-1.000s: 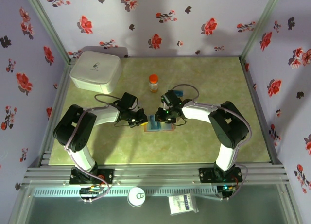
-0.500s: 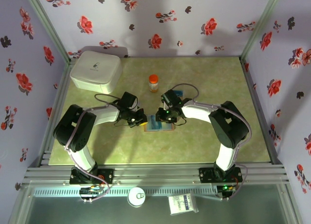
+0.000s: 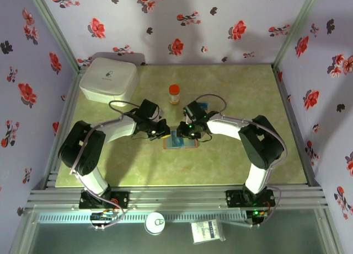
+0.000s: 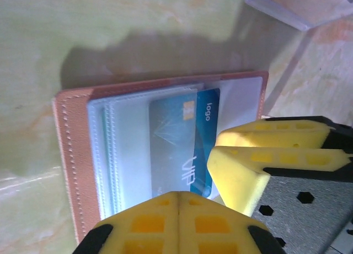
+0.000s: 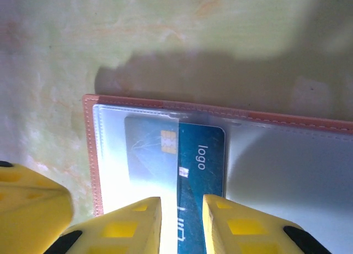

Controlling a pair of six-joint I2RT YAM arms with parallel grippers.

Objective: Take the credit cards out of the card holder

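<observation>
**Near edge.** Two arm bases stand side by side at the rim of the green marbled counter (image 3: 231, 160). Both arms reach inward and meet near the counter's middle.

**Centre, left arm.** The left pincer (image 3: 160, 131) is clenched. Its yellow fingers meet with nothing between them. It hangs over the left side of the card holder (image 3: 187, 144).

**Centre, task objects.** The card holder lies open and flat on the counter between the two pincers. Its reddish-brown stitched cover frames clear plastic sleeves. One blue credit card (image 5: 165, 149), with a chip and the word "logo", lies in the holder. About half of it is pale under a sleeve and the other half is bare and darker.

**Centre, right arm.** The right pincer (image 5: 182, 221) stands over the bare half of the card. Its fingers are parted by a narrow gap, and the card's face shows through that gap. It grasps nothing. Whether the tips touch the card cannot be told.

**Beyond the holder.** The corner of a clear plastic box (image 4: 300, 9) lies near the holder's far side. Farther back an orange-capped bottle (image 3: 174, 93) stands upright. A white rounded case (image 3: 108, 80) sits in the far left corner.

**Backdrop.** Lilac walls with red flowers (image 3: 182, 22) enclose the counter.
</observation>
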